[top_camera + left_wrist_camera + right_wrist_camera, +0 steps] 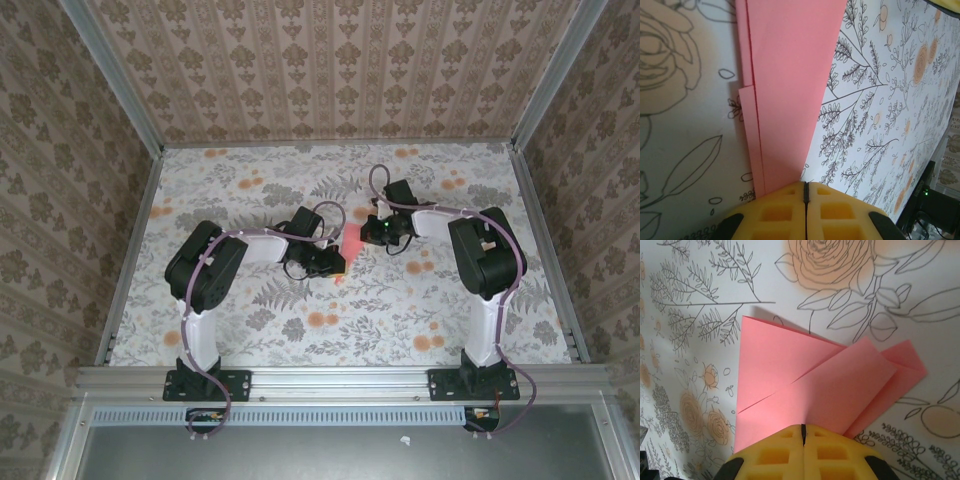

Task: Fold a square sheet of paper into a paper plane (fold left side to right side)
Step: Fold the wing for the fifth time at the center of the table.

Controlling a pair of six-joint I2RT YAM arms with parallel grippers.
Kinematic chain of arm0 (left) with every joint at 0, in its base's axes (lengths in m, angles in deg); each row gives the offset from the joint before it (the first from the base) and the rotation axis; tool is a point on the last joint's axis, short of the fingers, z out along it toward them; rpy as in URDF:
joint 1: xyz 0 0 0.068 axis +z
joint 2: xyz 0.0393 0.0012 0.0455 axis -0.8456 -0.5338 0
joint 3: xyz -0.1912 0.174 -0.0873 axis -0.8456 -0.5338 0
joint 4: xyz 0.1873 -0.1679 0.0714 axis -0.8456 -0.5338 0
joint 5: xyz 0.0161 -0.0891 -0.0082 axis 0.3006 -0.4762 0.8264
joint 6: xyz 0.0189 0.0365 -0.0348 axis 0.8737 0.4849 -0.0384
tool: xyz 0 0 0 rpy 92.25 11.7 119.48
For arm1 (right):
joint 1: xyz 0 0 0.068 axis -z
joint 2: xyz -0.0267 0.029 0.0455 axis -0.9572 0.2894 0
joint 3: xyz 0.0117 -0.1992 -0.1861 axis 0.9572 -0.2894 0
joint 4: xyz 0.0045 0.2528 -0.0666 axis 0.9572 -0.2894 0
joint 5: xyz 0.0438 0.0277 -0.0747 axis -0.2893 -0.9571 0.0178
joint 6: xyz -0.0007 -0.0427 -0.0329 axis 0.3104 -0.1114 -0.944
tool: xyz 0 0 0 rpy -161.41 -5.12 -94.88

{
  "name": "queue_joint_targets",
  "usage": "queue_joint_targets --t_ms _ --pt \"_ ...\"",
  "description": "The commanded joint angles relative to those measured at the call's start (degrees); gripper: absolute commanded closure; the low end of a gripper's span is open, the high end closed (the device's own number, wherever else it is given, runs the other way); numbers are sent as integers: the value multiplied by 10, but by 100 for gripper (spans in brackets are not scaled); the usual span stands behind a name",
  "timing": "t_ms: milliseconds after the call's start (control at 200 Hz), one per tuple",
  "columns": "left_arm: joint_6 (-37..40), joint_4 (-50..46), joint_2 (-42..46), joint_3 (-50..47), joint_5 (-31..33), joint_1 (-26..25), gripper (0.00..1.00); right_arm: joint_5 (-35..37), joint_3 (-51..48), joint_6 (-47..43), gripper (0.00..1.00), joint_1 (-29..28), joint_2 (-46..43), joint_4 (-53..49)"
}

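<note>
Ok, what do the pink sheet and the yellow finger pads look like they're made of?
Pink sheet: thin matte paper, going by its crisp creases and flat overlapping layers. Yellow finger pads: probably soft foam or rubber, matte, moulded with square pockets.

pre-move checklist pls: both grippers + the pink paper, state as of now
1. Left gripper closed: ok, its jaws meet.
2. Right gripper closed: ok, its jaws meet.
3. Paper lying flat on the table: ok, folded in overlapping layers.
4. Both grippers at the paper: ok, the pink runs under the tips in each wrist view.
5. Paper pinched or only pressed down: cannot tell.
6. Layer edges aligned: not ok, stepped edges along one side in the left wrist view, and flaps stick out unevenly in the right wrist view.
</note>
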Motion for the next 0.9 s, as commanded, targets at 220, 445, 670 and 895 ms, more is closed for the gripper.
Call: queue_joint_targets --t_ms 220,445,670,895 --pt "10 -57 -32 -22 28 -3 94 54 42 -24 99 46 41 -26" --pt "10 -57 -35 -20 28 -3 93 50 69 -27 99 60 60 -37" --pt "11 -60 -33 -19 28 -2 93 46 100 -27 99 78 80 -48" --pt "12 -60 -35 -18 28 -3 94 33 135 -20 99 96 107 -54"
